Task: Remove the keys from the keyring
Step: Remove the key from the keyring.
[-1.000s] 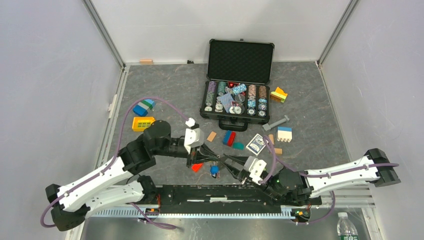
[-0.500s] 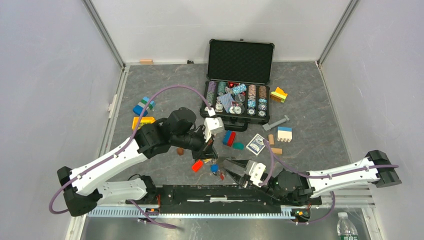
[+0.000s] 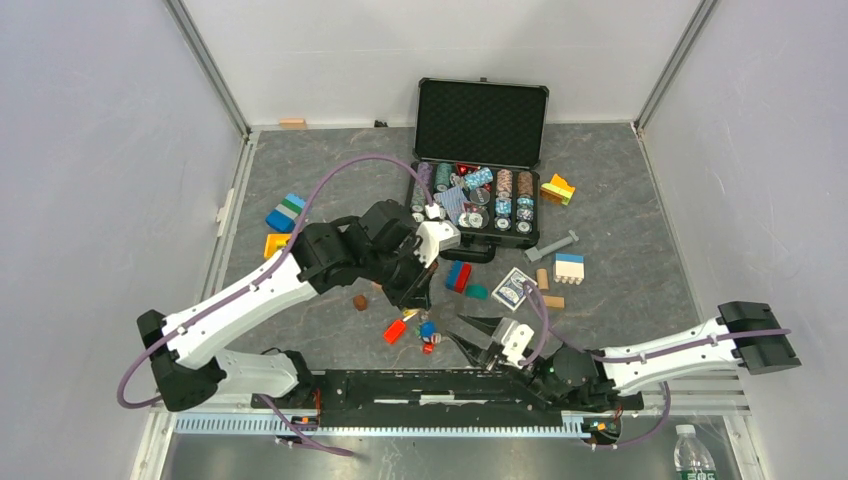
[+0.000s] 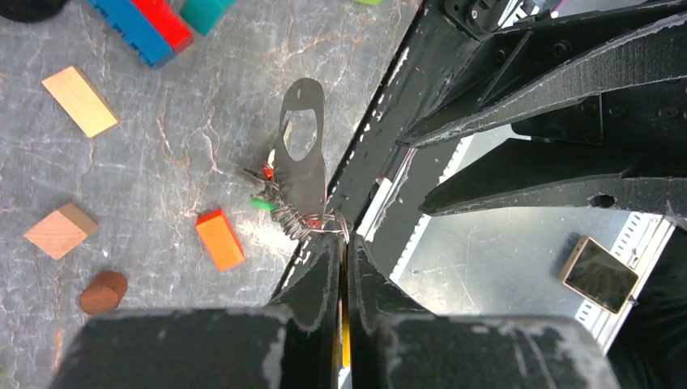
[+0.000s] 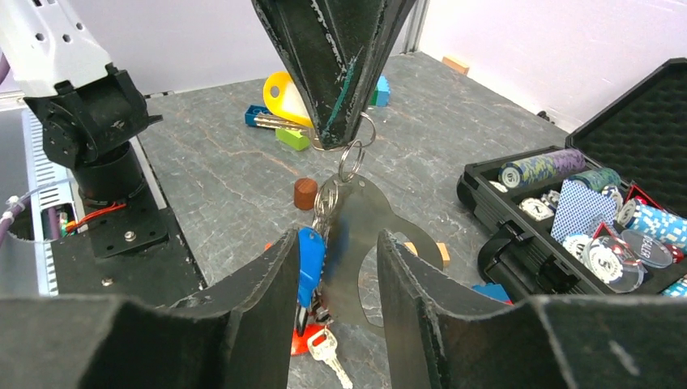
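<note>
Silver keyring point(image 5: 356, 146) pinched in left tool point(image 5: 332, 142); keys point(image 5: 310, 255) dangle between right tool point(image 5: 338, 243) fingers point(image 5: 263, 284).

Keys point(image 5: 310, 256) dangle from the keyring point(image 5: 341, 164) between open jaws.

A dark grey, marble-veined tabletop point(image 3: 330, 170) is enclosed along its left, far and right edges by plain pale panels point(image 3: 100, 150), with aluminium posts point(image 3: 207, 65) at the far corners.

left hand point(image 4: 344, 243) pinched tight, right hand point(image 5: 336, 243) spread.
</note>
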You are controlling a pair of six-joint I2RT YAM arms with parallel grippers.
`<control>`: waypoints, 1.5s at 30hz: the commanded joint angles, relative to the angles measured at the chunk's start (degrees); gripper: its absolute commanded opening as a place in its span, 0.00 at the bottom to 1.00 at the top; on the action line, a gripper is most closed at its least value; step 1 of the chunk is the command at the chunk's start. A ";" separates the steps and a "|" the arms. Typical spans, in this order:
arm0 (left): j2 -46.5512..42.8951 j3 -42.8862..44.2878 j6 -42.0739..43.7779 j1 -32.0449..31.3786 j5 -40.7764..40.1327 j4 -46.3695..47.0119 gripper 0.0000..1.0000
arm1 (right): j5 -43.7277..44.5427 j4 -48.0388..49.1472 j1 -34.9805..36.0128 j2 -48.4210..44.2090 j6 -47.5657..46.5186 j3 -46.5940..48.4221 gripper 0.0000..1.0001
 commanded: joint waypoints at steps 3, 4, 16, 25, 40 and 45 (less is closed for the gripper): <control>3.48 8.59 -1.56 -0.13 -0.16 -9.58 0.02 | 1.43 16.94 -0.13 5.75 -4.34 -0.04 0.45; 4.20 9.76 -1.40 -0.13 -0.66 -10.99 0.02 | 1.44 18.42 -0.09 6.48 -4.52 -0.26 0.46; 8.71 12.72 -3.41 -0.13 -2.54 -18.37 0.02 | -0.41 32.15 -0.95 16.12 -4.91 -0.42 0.57; 8.72 12.89 -3.07 -0.17 -0.48 -18.45 0.02 | -8.47 33.50 -4.71 21.19 1.22 1.29 0.58; 8.62 12.71 -2.62 -0.22 1.58 -18.19 0.02 | -18.48 31.08 -10.93 25.50 7.72 4.60 0.47; 8.62 12.79 -2.54 -0.22 1.66 -18.23 0.02 | -19.16 29.15 -11.31 26.98 8.46 5.31 0.45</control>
